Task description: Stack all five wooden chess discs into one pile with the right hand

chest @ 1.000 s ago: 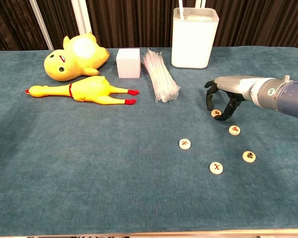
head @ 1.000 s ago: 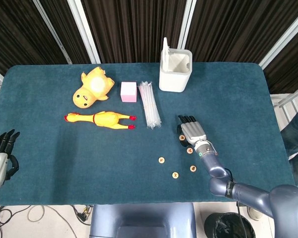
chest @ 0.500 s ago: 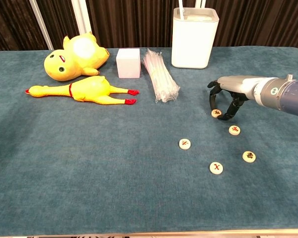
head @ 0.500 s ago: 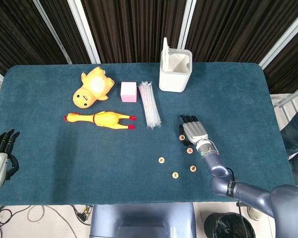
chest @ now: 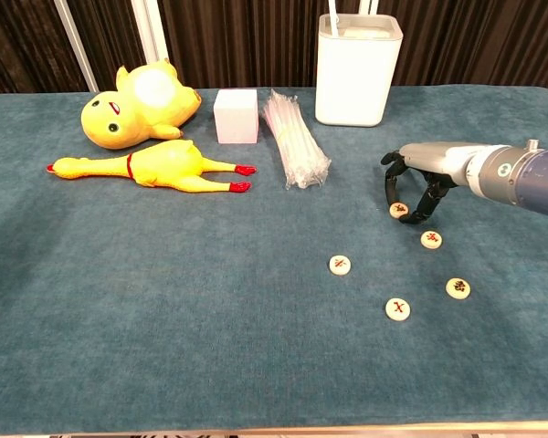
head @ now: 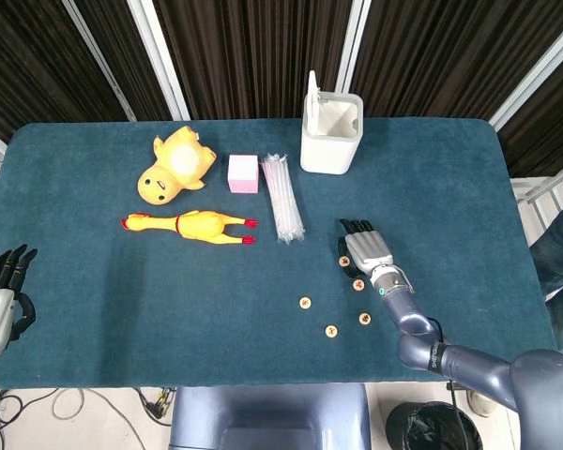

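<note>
Five wooden discs lie flat and apart on the blue cloth at the right. The farthest disc [chest: 399, 210] [head: 344, 261] sits under my right hand [chest: 416, 184] [head: 364, 251], which arches over it palm down. Its fingers come down on the disc's left and its thumb on the right, and I cannot see firm contact. The disc rests on the table. The others are a disc [chest: 430, 239] just beside the hand, a disc [chest: 340, 265] to the left, a disc [chest: 458, 288] and the nearest disc [chest: 398, 308]. My left hand [head: 0, 292] hangs off the table's left edge, fingers spread, holding nothing.
A white bin [chest: 358, 68] stands at the back behind the right hand. A bundle of clear straws [chest: 294, 137], a pink cube [chest: 237, 116], a yellow duck plush [chest: 137, 102] and a rubber chicken [chest: 160, 169] lie to the left.
The right hand has shifted slightly to the right and settled its fingertips closer around the farthest disc. No disc has moved, and the left hand is still.
</note>
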Tool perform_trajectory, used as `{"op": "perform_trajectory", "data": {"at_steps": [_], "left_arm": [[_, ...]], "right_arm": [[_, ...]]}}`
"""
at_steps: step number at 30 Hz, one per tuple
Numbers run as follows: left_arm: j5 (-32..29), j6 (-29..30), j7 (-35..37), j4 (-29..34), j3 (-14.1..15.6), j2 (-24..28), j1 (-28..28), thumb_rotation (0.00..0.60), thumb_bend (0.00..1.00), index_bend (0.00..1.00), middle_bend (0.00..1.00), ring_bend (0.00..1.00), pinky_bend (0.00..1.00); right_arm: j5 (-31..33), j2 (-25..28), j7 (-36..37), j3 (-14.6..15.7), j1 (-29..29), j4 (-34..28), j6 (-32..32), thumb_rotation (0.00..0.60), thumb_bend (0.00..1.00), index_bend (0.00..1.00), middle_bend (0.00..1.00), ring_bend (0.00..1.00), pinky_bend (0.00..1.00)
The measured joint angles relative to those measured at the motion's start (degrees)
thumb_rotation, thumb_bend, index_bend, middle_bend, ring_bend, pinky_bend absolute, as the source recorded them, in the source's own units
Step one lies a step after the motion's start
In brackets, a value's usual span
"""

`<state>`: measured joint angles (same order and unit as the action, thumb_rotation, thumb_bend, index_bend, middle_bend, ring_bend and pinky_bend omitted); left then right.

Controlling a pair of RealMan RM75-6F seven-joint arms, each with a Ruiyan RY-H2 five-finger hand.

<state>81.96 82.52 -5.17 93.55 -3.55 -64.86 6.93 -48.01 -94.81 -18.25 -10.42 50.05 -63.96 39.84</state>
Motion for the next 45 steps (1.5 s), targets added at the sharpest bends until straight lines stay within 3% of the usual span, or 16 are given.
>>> {"op": "perform_trajectory", "data": {"at_steps": [20,33,45], "left_arm": [[-0.07,0.07,-0.35,0.06,0.01,-0.06,-0.02,0.600,0.82,0.07,0.00,0.00,0.06],[-0.25,0.36,-0.16,0.14,-0.15,0.08,-0.15,0.600,0.82,0.07,0.00,0.00,0.06],[-0.19,0.36,0.25,0.22,-0.15,0.28,-0.19,0.600,0.82,0.07,0.00,0.00,0.06]], "right_arm": [[-0.10,3.65,-0.46,0.19,-0.49,-4.56,0.86,0.600,0.38,0.52,0.00,0.00,0.06],[-5.32,12.24,-0.37,3.53,-5.16,-17.37,6.23,0.600,0.38,0.52,0.00,0.00,0.07],[-8.58,13.53,0.42,5.72,-8.01,-19.74,8.95,0.600,0.38,0.52,0.00,0.00,0.09]]}}
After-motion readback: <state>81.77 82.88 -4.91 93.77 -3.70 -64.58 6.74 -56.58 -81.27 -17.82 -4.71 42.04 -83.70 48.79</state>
